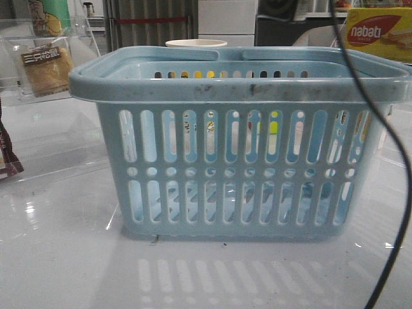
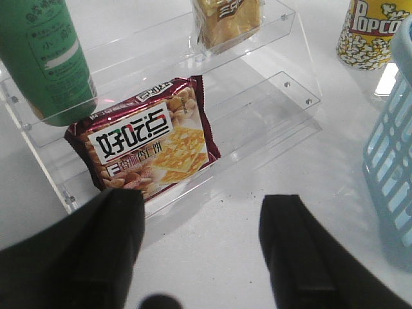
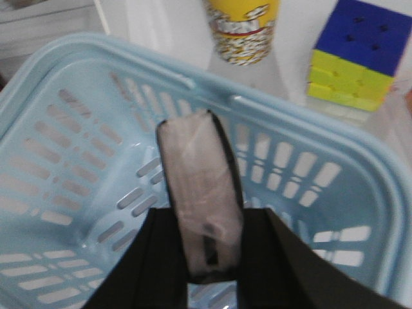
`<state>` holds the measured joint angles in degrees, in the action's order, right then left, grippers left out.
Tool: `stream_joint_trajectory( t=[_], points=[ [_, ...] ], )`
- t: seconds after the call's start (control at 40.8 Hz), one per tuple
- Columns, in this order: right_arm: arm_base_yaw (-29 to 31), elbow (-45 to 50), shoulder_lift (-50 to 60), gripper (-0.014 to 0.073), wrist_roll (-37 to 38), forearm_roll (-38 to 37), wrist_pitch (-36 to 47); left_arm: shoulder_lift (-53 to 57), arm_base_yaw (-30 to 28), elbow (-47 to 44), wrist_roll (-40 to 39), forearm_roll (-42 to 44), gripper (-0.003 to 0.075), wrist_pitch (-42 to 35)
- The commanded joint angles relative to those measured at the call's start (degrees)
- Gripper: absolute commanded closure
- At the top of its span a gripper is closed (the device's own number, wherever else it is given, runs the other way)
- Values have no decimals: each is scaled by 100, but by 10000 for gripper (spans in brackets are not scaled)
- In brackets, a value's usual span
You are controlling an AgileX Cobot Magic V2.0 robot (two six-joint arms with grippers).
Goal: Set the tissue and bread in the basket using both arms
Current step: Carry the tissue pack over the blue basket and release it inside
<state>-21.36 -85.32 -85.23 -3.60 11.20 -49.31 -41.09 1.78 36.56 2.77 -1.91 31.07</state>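
The light blue slotted basket [image 1: 238, 161] stands mid-table. In the right wrist view my right gripper [image 3: 212, 238] is shut on the tissue [image 3: 199, 180], a small pack with black edges and a pale shiny face, and holds it over the inside of the basket [image 3: 148, 64]. The bread [image 2: 228, 19], golden-brown in clear wrap with a dark label, sits on the upper step of a clear acrylic shelf; it also shows in the front view [image 1: 45, 67]. My left gripper [image 2: 203, 212] is open and empty above bare table in front of that shelf. Only the tip of my right gripper shows in the front view.
On the shelf [image 2: 283, 84] lie a dark red snack packet [image 2: 145, 145] and a green bottle [image 2: 48, 58]. A popcorn cup [image 3: 243, 29] and a coloured cube [image 3: 357, 55] stand behind the basket. A nabati box [image 1: 376, 32] is at the back right; a black cable [image 1: 399, 193] hangs at right.
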Motion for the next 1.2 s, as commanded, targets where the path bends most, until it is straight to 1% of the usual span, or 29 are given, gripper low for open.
stream_joint_trajectory(
  t=[0.0, 0.073, 0.171, 0.22, 0.343, 0.392, 0.441, 0.612, 0.686, 0.808, 0.906, 1.176],
  points=[
    [-294, -146, -103, 363, -57, 63, 316, -13, 35, 155, -10, -33, 267, -459],
    [-444, -146, -334, 359, -57, 63, 298, -13, 35, 155, -10, -78, 267, -459],
    [-528, -146, -631, 312, -57, 63, 295, -13, 35, 155, -10, -80, 267, -459],
    [-537, -146, -758, 260, -57, 63, 295, -13, 35, 155, -10, -80, 267, -459],
    [-537, -146, -968, 88, -74, 57, 275, -13, 35, 155, -10, -80, 267, -459],
    [-537, -146, -990, 35, -114, 52, 275, -13, 35, 155, -10, -80, 267, -459],
    [-537, -146, -972, 15, -193, 52, 275, -13, 35, 155, -10, -80, 267, -459],
    [-566, -110, -612, 23, -341, 52, 176, -13, 35, 155, -10, -80, 267, -459],
    [-634, 83, -242, 23, -519, 52, 313, -13, 35, 155, -10, -80, 267, -459],
    [-718, 701, 457, 23, -791, 52, 694, -13, 35, 155, -10, -80, 267, -541],
    [-718, 1194, 1009, 23, -791, 40, 882, -13, 35, 155, -10, -80, 267, -619],
    [-718, 2506, 2436, 23, -791, 29, 1052, -142, 35, 155, -10, -80, 266, -771]
  ],
)
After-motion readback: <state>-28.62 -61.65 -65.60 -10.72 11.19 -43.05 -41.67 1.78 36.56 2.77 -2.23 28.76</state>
